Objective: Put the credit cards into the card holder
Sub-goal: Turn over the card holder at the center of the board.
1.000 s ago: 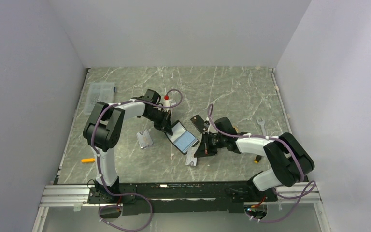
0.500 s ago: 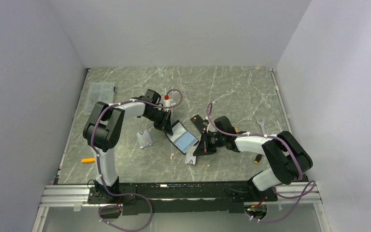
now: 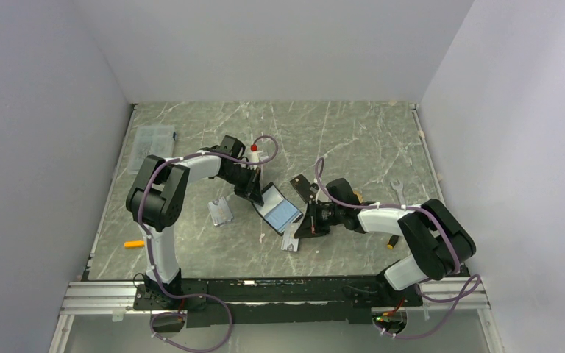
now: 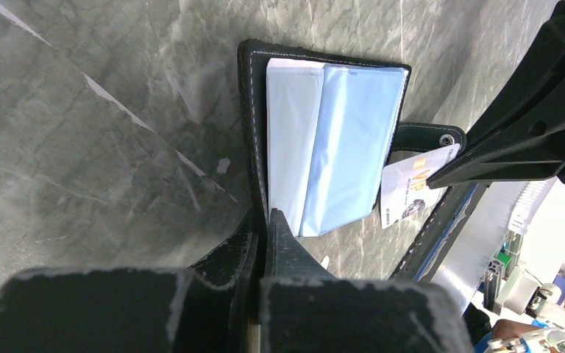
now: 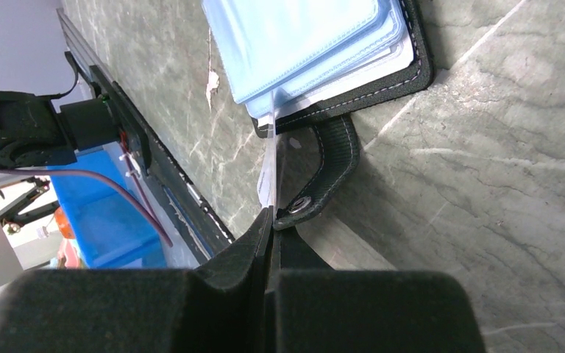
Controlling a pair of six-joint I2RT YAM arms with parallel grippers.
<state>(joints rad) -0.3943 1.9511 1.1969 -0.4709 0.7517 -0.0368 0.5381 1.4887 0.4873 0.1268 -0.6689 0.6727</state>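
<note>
You had the small black leather-like folding card holder [image 3: 279, 209] lying open on the grey-green marbled table [image 3: 360, 140]. It lay near the middle, between your two arms, with its shiny pale-blue clear pockets [image 4: 338, 140] facing up. Your left gripper [image 4: 261, 220] was closed to a sliver on the card holder's black stitched cover, at the corner nearest its wrist camera. One finger lay on the inner side against the edge of the pockets, the other on the outer side of the cover. Your right gripper [image 5: 271, 219] was fully closed on one end of a thin pale credit card [image 4: 410, 185] with printed lettering. From the right wrist the card showed edge-on as a thin white line running out from the fingertips. Its free end reached the open edge of the pockets, just beside the black snap tab [image 5: 331, 158], which curved up off the table with its metal stud at the right fingertips. Whether the tip had entered a pocket could not be told. A black card [image 3: 301, 184] lay flat on the table just beyond the right gripper. Noted elsewhere on the table:
- a clear plastic box [image 3: 152, 145] at the far left
- a small clear plastic sleeve [image 3: 221, 212] near the left gripper, on the side away from the card holder
- a silver wrench [image 3: 399, 193] beyond the right arm
- a small orange object [image 3: 134, 243] near the left edge
</note>
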